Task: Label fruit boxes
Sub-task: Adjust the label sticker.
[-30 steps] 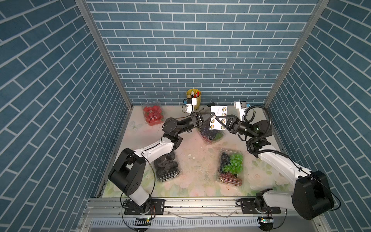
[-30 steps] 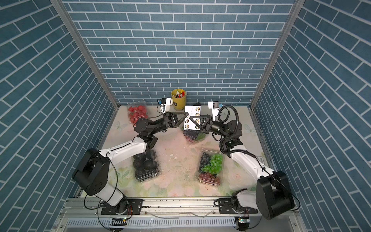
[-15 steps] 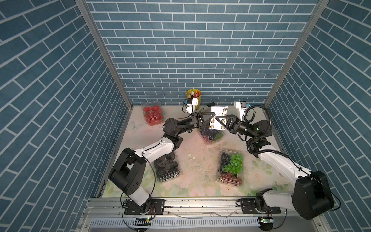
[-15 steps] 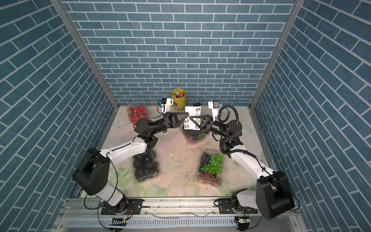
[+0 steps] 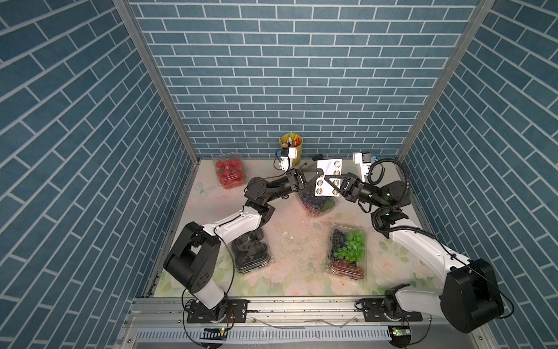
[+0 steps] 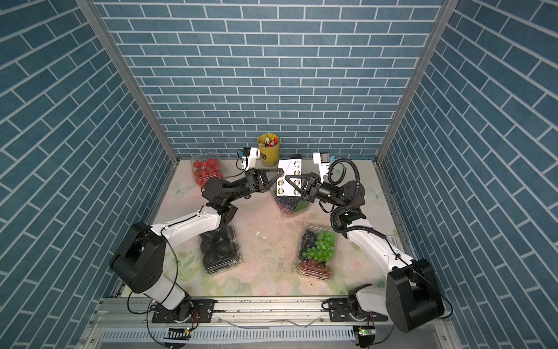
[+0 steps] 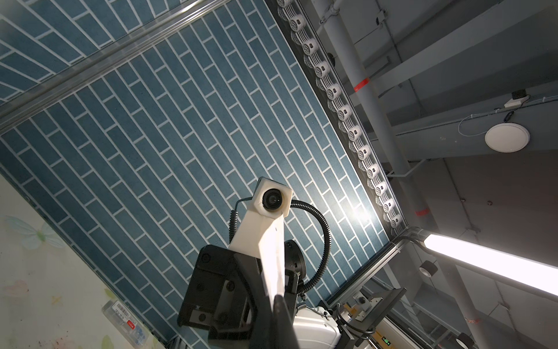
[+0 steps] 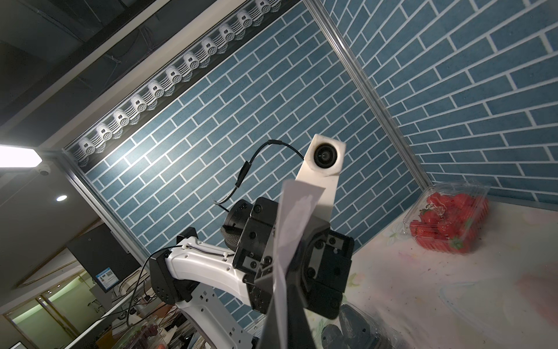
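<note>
The left gripper [image 5: 320, 179] and right gripper [image 5: 329, 182] are both clamped shut on the sticker sheet [image 5: 327, 165], held above the dark-grape box [image 5: 314, 206] at 12 o'clock. The strawberry box [image 5: 231, 170] sits at 11, the black-fruit box [image 5: 252, 263] at 8, the mixed-grape box [image 5: 347, 253] at 4.

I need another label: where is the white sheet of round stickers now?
In both top views the sticker sheet hangs at back centre, pinched between left gripper and right gripper, above the clear dark-grape punnet.
</note>
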`<state>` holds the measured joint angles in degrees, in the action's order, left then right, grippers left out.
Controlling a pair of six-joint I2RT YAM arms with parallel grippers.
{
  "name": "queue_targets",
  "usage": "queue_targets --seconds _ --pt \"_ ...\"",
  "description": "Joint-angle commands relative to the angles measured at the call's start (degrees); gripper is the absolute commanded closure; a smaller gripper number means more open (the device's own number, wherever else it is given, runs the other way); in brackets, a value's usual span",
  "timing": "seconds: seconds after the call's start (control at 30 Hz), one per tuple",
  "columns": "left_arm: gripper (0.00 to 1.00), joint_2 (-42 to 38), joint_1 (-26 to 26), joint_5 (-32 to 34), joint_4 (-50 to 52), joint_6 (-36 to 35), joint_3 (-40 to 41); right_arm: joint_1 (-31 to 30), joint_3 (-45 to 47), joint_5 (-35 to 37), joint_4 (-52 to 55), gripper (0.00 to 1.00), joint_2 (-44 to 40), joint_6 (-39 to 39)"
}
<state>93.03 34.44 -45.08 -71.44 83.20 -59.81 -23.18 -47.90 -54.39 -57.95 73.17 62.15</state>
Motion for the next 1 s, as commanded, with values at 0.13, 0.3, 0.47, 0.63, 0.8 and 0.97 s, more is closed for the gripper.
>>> queue_targets --seconds 0.13,0.3,0.47,0.63,0.8,0.97 --pt "1.00 1.09 0.70 -2.36 -1.65 0.29 -1.71 0.06 -1.82 -0.15 -2.07 1.00 0.09 0.60" --pt "1.00 1.27 0.92 -2.41 -2.59 0.74 -1.96 0.06 -2.02 -0.19 -1.68 1.00 0.30 0.43" --pt "1.00 0.92 1.07 -2.61 -2.83 0.79 -1.98 0.06 -1.93 -0.01 -1.48 1.00 0.75 0.29" --pt "1.00 1.14 1.18 -2.64 -3.00 0.82 -1.98 0.06 -2.02 -0.06 -1.57 1.00 0.93 0.43" --pt "1.00 1.27 1.40 -2.78 -3.20 0.89 -2.15 0.04 -2.19 -0.15 -1.34 1.00 1.25 0.43" --pt "1.00 1.53 1.43 -3.08 -3.00 0.88 -2.24 0.06 -2.11 -0.10 -1.95 1.00 1.46 0.64"
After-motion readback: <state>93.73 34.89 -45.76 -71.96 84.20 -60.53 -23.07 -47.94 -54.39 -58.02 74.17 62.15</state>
